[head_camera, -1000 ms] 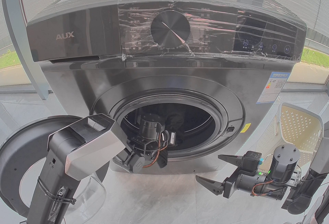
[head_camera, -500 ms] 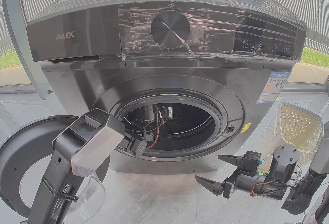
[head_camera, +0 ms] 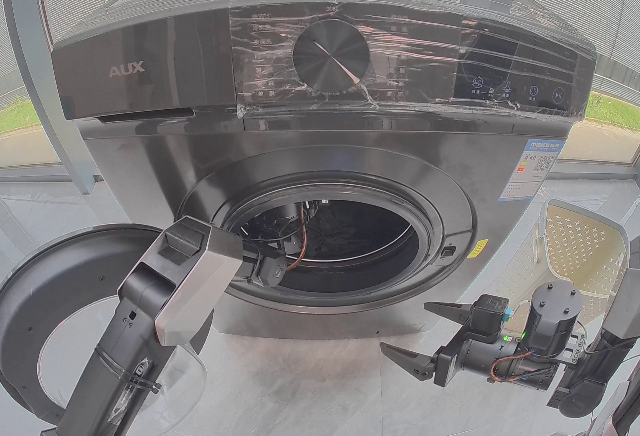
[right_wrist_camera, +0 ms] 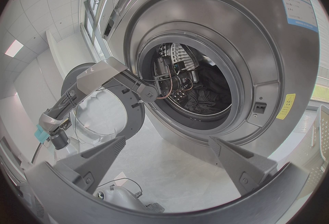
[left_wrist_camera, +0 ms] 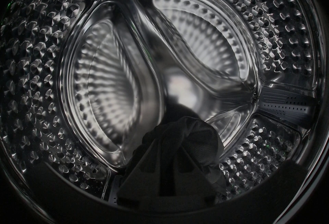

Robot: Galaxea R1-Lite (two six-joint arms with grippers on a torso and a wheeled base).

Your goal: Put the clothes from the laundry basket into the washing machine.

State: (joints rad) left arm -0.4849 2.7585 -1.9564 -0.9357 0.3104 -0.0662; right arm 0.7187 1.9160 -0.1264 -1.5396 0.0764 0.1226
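Note:
The grey washing machine (head_camera: 320,144) stands with its round opening (head_camera: 347,244) uncovered. My left arm reaches through that opening, its wrist (head_camera: 280,234) inside the drum. Within the steel drum (left_wrist_camera: 113,81), my left gripper (left_wrist_camera: 168,148) is shut on a bunched dark garment (left_wrist_camera: 195,134) at its tips. Dark fabric (right_wrist_camera: 207,96) shows low in the drum beside the left wrist (right_wrist_camera: 171,79). My right gripper (head_camera: 405,326) hangs open and holds nothing, low in front of the machine to the right. Its fingers (right_wrist_camera: 241,163) stand wide apart.
The machine's door (head_camera: 60,297) is swung open at the left, close behind my left forearm. A cream perforated laundry basket (head_camera: 587,251) stands at the right of the machine, behind my right arm. Pale floor (head_camera: 307,384) lies before the machine.
My left arm has risen from the opening's lower rim and pushed deeper into the drum with the dark garment. The right arm has not moved.

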